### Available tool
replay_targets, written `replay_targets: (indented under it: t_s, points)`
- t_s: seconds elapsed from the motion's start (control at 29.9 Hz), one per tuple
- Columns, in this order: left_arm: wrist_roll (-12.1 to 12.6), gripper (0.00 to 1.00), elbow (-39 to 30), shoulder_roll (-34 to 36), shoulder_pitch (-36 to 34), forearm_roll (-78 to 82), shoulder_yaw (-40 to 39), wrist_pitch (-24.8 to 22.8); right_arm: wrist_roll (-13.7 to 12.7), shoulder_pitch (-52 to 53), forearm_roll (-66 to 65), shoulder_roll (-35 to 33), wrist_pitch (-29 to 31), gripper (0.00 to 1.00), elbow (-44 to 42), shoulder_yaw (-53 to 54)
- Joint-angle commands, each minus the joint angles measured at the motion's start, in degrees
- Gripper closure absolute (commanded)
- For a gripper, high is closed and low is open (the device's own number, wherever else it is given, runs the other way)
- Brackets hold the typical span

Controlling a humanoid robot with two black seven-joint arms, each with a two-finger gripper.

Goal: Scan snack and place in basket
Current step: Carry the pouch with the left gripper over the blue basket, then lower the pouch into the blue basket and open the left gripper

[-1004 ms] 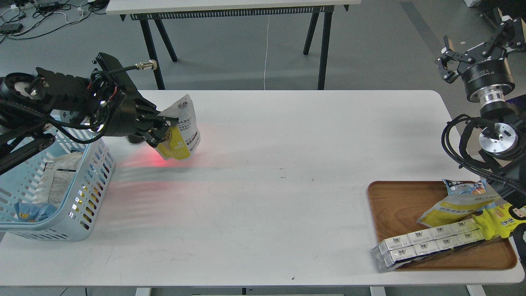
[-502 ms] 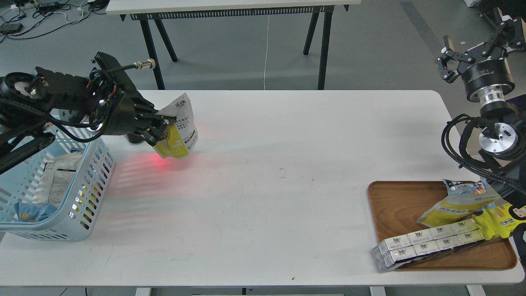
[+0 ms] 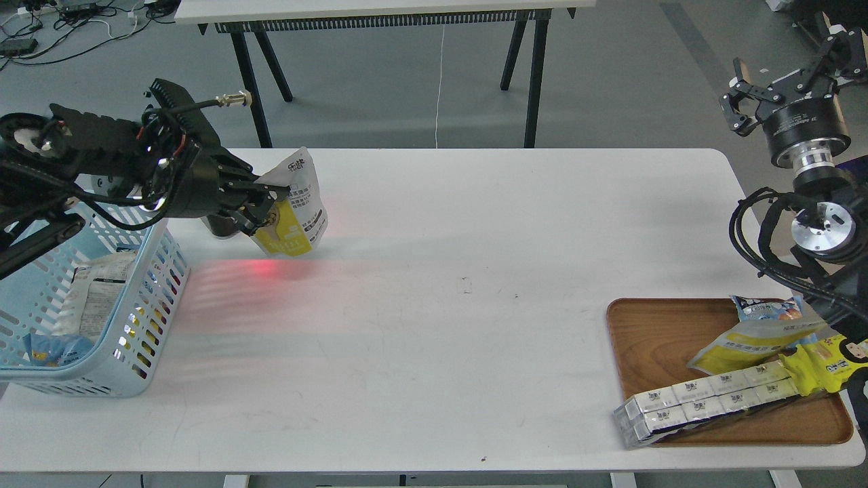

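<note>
My left gripper [image 3: 268, 207] is shut on the snack [image 3: 297, 207], a small yellow and white pouch with its silvery-white printed back toward me. It hangs above the table's back left, just right of the light blue basket [image 3: 159, 298]. A red scanner glow [image 3: 264, 269] lies on the table under the pouch. My right gripper [image 3: 786, 85] is open and empty, raised high beyond the table's right edge.
The basket holds several packs [image 3: 95, 298]. A brown wooden tray [image 3: 651, 339] at the front right carries a long white box pack [image 3: 705, 400], a flat yellow pouch [image 3: 753, 339] and other packs. A second table [image 3: 380, 10] stands behind.
My left gripper still holds the snack in about the same place. The red glow is in about the same place. The right arm has not moved.
</note>
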Motion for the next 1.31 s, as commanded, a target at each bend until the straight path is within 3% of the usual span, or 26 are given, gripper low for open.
replay_targets:
  t_s: [0.0,0.17,0.3,0.5,0.74,0.87,1.07,1.27]
  points:
    - [-1.01,1.00,-5.41,6.20,0.29,0.00,-0.78,0.08,0.00,0.03,-0.01,0.00,0.00,0.01,0.00,-0.09]
    - [-3.70,1.00,-8.86,15.87,0.12,0.00,-2.97,2.00,0.00,-0.05,-0.01,0.09,0.00,0.00,-0.08,-0.09]
    - [-3.70,1.00,-8.60,22.55,0.12,-3.52,-6.84,1.92,0.00,-0.05,-0.01,0.09,0.00,0.01,-0.08,-0.09]
    - [-3.70,1.00,-7.11,30.12,0.20,-5.11,-6.41,2.45,0.00,0.03,-0.01,0.27,0.00,0.01,-0.08,-0.09]
    - [-3.70,1.00,0.01,30.66,0.56,-5.12,-4.84,2.36,0.00,0.30,-0.01,0.44,0.00,0.00,-0.08,-0.09]
    - [-3.70,1.00,-0.16,30.66,0.56,-5.12,-0.09,2.97,0.00,0.21,-0.01,0.27,0.00,0.00,-0.08,-0.09]
    - [-3.70,1.00,-0.42,29.52,0.56,-5.12,6.68,7.63,0.00,0.21,-0.01,0.01,0.00,0.00,-0.17,-0.09]
    - [-3.70,0.99,-0.42,27.50,0.56,-5.12,9.85,7.90,0.00,0.21,-0.01,0.18,0.00,0.01,-0.26,-0.09]
